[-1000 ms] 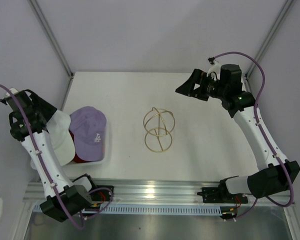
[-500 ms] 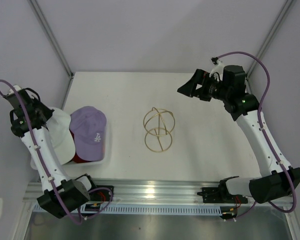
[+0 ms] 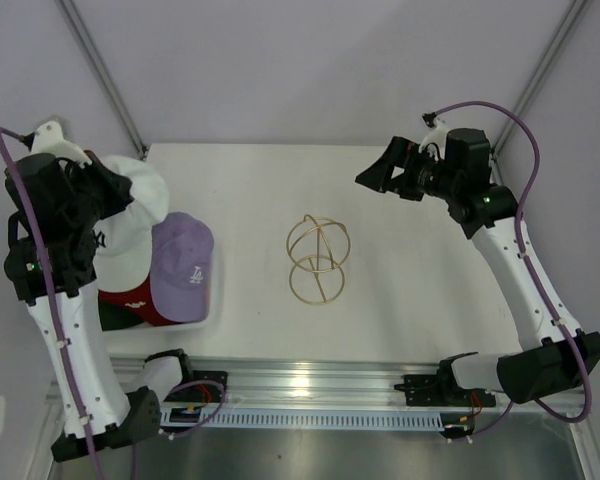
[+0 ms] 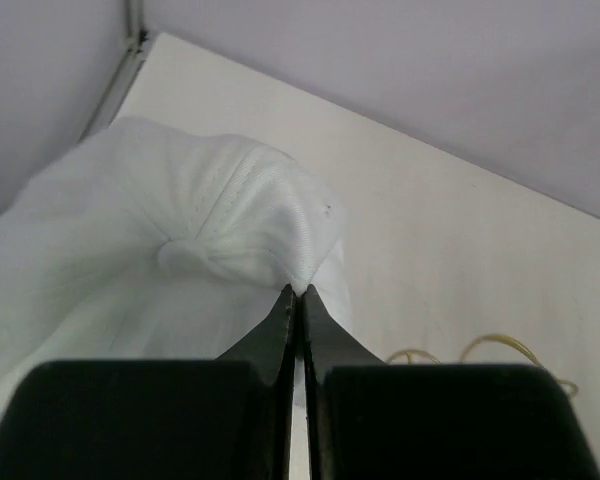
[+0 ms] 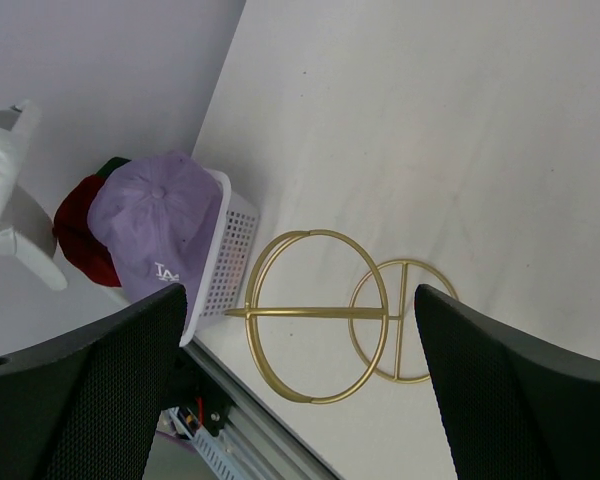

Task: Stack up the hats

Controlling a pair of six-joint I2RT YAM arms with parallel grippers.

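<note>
My left gripper (image 3: 112, 195) (image 4: 300, 292) is shut on a pinch of fabric at the crown of a white-looking hat (image 3: 130, 225) (image 4: 180, 230). It holds that hat up over the table's far left edge. Below it, a lavender hat (image 3: 185, 265) (image 5: 160, 220) with a white logo lies in the white tray (image 3: 212, 300). A red hat (image 3: 165, 300) (image 5: 80, 235) sits under the lavender one, and a dark hat's edge (image 3: 115, 312) shows beside it. My right gripper (image 3: 375, 178) (image 5: 300, 300) hangs open and empty, high over the table's right side.
A thin gold wire stand (image 3: 318, 258) (image 5: 320, 315) stands in the middle of the table, right of the perforated tray (image 5: 230, 250). Grey walls and corner posts close in the back and both sides. A metal rail runs along the near edge.
My left gripper closed on the white hat and lifted it up and toward the back out of the tray, uncovering the red and dark hats. The right arm barely moved.
</note>
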